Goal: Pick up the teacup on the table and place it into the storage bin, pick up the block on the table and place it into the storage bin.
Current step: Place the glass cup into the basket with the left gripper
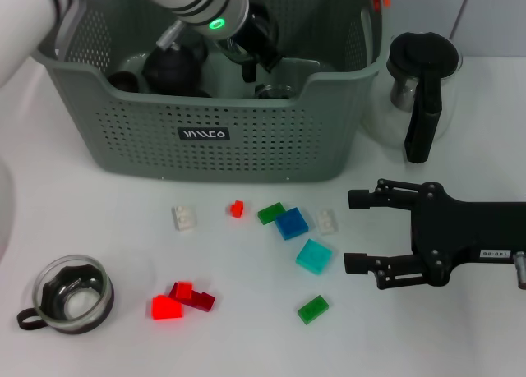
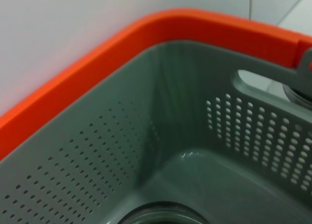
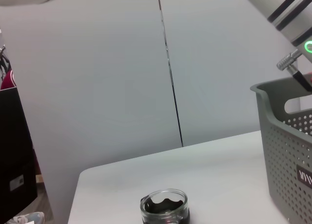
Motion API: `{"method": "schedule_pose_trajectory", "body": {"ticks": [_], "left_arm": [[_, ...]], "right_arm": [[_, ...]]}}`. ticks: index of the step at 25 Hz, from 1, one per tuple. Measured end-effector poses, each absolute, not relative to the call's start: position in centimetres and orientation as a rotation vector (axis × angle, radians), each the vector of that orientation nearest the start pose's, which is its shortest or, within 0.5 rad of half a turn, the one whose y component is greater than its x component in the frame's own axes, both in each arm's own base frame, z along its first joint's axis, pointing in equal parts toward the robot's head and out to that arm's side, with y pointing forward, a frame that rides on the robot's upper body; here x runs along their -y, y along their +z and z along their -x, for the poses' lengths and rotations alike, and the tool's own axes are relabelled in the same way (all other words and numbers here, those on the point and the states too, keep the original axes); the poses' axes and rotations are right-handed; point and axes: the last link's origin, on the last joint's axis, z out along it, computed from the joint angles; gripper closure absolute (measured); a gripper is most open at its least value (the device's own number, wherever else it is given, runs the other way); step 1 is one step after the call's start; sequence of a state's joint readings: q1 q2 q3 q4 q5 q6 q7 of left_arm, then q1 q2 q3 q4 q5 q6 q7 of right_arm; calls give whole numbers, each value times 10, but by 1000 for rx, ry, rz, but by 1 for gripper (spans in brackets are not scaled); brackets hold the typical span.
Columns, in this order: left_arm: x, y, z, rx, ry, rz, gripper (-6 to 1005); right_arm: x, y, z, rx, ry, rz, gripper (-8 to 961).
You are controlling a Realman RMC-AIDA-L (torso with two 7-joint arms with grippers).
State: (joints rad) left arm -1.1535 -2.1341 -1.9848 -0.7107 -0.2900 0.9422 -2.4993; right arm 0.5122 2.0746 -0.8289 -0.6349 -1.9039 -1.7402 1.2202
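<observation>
— Over the storage bin [image 1: 205, 135], what is the left hand [image 1: 255, 52] doing?
— It reaches down inside, among dark items; whether its fingers are spread or pressed together, I cannot tell.

— And the right hand [image 1: 355, 231]?
— Spread wide, holding nothing, well above the white bench [image 1: 246, 344] just beside the cyan block [image 1: 314, 255].

— Where is the teacup [image 1: 72, 295]?
— On the bench's near left, well apart from the bin. Small blocks lie scattered before the bin: red, green, blue, white.

— Anything else?
— A glass pot with black handle [image 1: 421, 89] stands right of the bin.
</observation>
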Motion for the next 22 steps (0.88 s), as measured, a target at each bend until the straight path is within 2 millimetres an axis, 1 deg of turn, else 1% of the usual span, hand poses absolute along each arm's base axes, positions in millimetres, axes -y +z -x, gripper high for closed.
{"method": "schedule_pose_trajectory", "body": {"ticks": [2,5,10,14,18,22], "left_arm": [[-478,-48,86,522,353,2389,964],[-476,-55,87,507,397,2387,963],[-477,-63,90,483,379,2374,952],[-478,-66,98,479,364,2354,943],[-482,-64,107,462,333,2322,935],[-482,-65,113,446,333,2312,926]], "right_arm": [[-300,-12,-239,-323,862,2936,38],[-300,-13,-239,-322,860,2939,38],[-299,-12,-240,-326,856,2937,39],[-299,-12,-241,-328,854,2936,39],[-299,-13,-241,-328,853,2938,39],[-298,-13,-241,-331,853,2937,39]]}}
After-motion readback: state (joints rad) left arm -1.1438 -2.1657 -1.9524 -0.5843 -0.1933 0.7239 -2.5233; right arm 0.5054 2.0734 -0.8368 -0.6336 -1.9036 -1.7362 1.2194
